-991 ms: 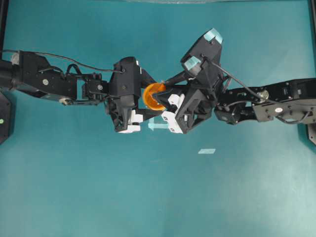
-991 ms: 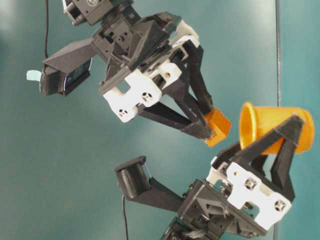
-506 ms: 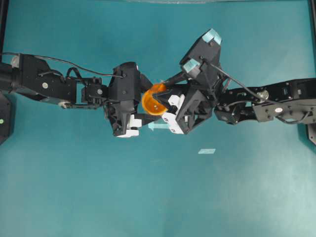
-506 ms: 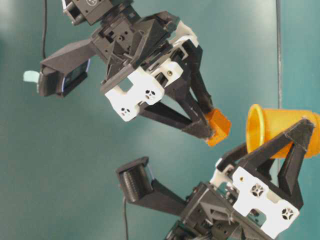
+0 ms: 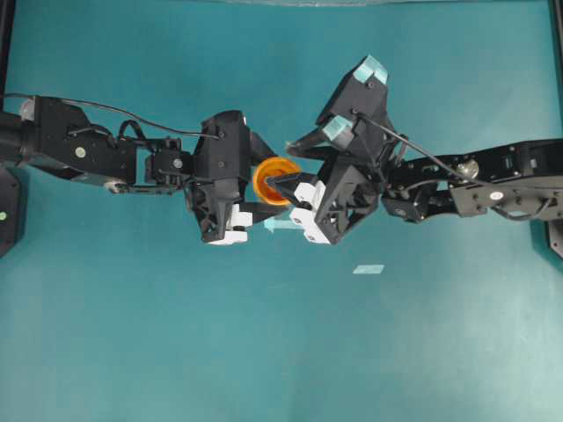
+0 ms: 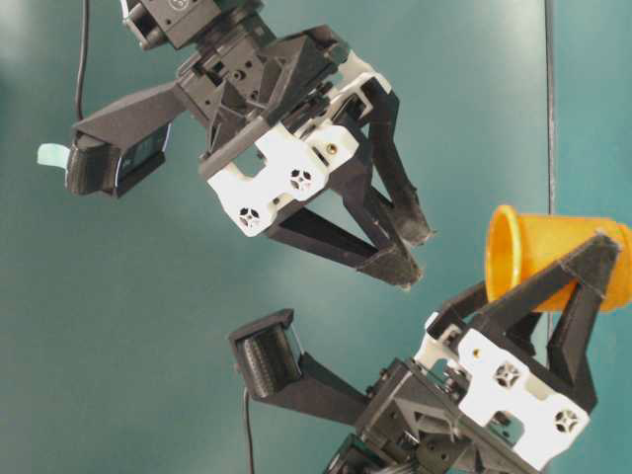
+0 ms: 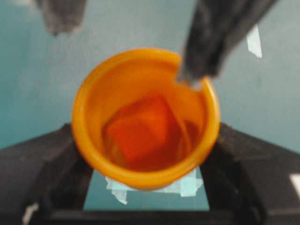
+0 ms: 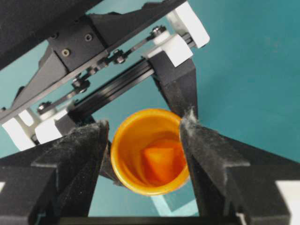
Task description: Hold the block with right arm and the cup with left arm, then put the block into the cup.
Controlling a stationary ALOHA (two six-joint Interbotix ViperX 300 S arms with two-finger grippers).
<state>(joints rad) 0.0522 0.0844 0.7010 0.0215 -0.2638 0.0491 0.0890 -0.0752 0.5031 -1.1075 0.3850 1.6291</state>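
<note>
Above a teal tabletop (image 5: 281, 352), held aloft upright: a yellow-orange plastic cylindrical cup (image 6: 553, 259), clamped around its body between the black fingers (image 6: 583, 286) of the plain black-and-white left gripper (image 6: 568, 296). Inside the cup, resting against its inner wall: a small orange cube (image 8: 159, 161), seen through the round rim from both wrist cameras, somewhat blurred in the left one (image 7: 140, 133). Just above the cup's mouth, higher than the rim: the teal-patched right gripper (image 6: 410, 252), jaws spread apart and holding nothing, its fuzzy-edged pads (image 8: 201, 140) above the rim without a clear grip. From overhead, both arms meeting mid-table, left arm (image 5: 106, 154) reaching in from one side, right arm (image 5: 475, 185) from the other, cup (image 5: 274, 180) between the two grippers. On the tabletop below: a pale tape square outline (image 5: 283, 224) under the grippers and a separate small strip of pale tape (image 5: 369, 269) lying well apart.
</note>
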